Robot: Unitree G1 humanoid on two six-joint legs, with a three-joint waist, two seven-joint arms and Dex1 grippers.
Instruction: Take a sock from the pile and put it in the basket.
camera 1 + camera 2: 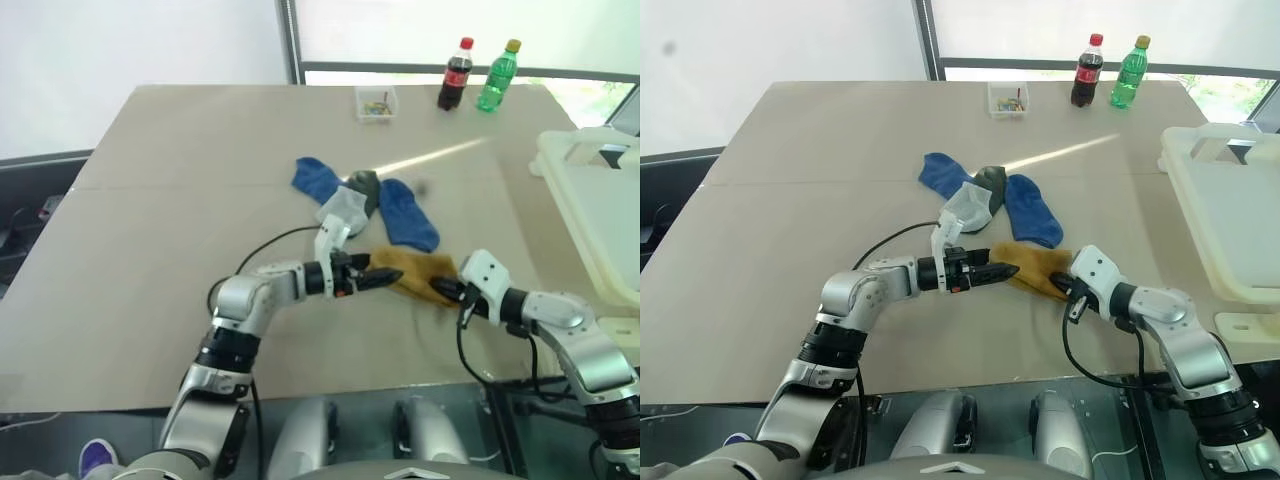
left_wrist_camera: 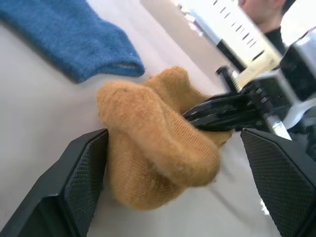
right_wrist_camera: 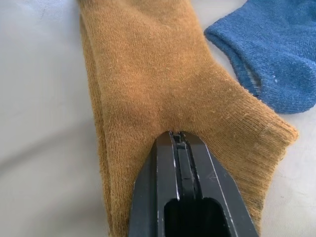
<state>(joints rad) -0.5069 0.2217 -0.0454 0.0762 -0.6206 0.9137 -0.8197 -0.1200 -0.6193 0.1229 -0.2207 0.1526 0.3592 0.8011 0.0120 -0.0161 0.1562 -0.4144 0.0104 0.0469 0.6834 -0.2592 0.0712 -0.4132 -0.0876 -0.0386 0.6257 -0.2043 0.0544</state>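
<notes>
The mustard sock (image 3: pixel 163 89) is pinched by the right gripper (image 3: pixel 180 143), the left gripper (image 2: pixel 173 163) spread beside it; lifting rightward to the basket (image 1: pixel 1230 200) is called for next.

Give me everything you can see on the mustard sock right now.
The mustard sock is a knitted ankle sock with a ribbed cuff, lying bunched on the tan table, apart from the pile, just beside a blue sock. The right gripper is shut, pinching its fabric at one end. The left gripper stands open around the other, folded end, one finger against the fabric.
</notes>
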